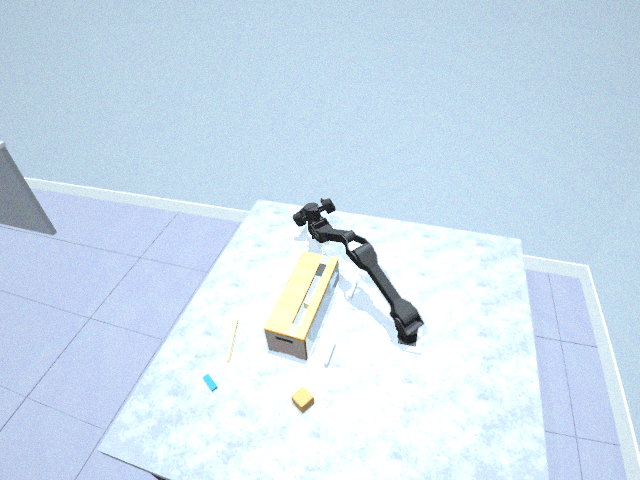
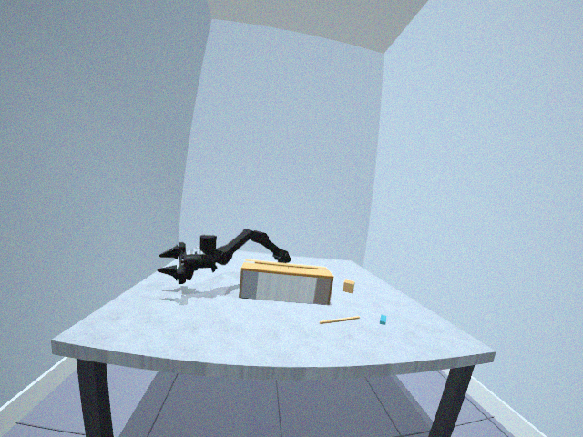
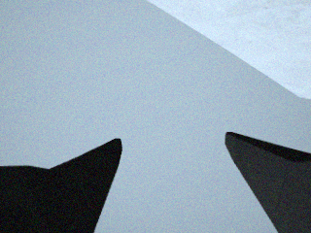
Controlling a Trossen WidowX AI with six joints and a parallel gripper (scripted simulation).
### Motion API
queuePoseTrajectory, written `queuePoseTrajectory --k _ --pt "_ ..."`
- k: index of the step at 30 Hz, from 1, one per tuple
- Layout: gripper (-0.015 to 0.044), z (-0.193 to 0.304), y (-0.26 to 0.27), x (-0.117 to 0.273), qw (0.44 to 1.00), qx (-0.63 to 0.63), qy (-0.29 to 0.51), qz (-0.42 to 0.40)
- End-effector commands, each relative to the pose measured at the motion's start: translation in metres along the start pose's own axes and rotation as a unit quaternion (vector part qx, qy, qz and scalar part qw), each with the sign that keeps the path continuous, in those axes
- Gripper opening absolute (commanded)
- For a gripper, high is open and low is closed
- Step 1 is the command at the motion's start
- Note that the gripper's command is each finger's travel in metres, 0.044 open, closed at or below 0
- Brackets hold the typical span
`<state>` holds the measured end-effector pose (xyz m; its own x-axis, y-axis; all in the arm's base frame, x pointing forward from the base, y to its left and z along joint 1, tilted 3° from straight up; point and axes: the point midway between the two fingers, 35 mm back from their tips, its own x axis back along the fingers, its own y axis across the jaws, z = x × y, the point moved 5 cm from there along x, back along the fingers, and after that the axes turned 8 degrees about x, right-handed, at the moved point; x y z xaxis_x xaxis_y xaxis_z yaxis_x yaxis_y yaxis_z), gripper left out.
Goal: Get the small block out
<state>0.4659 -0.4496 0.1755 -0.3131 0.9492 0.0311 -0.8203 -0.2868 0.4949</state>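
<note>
Presently: end effector (image 2: 170, 262) spread, holding nothing, hovering off the far end of the slotted box (image 2: 285, 282); the small block, seen only from the top view, sits on the shelf (image 1: 306, 305). Risk: a push toward the wrong end drops it into the closed pocket, or a careless reach shoves the box along the desk (image 2: 235, 329). Wrist view shows only fingertips, wall and a corner of the tabletop.

The pale mottled bench (image 1: 454, 392) stands on dark legs over a tiled floor (image 1: 77, 289). In the top view, a yellow-topped box (image 1: 289, 302) sits near its centre. A thin yellow stick (image 1: 233, 341) lies at the box's 8 o'clock, a small cyan block (image 1: 209, 382) farther out at 7, and a tan cube (image 1: 302, 399) at 6.
</note>
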Motion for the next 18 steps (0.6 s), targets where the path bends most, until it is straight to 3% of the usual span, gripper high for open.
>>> queuePoseTrajectory --k 1,8,18 --pt "0.0400 0.001 0.000 0.000 1.000 0.003 0.000 0.002" --pt "0.0400 0.027 -0.004 0.025 0.985 0.145 -0.010 0.096" --pt "0.0400 0.056 -0.004 0.078 0.909 0.338 0.007 0.243"
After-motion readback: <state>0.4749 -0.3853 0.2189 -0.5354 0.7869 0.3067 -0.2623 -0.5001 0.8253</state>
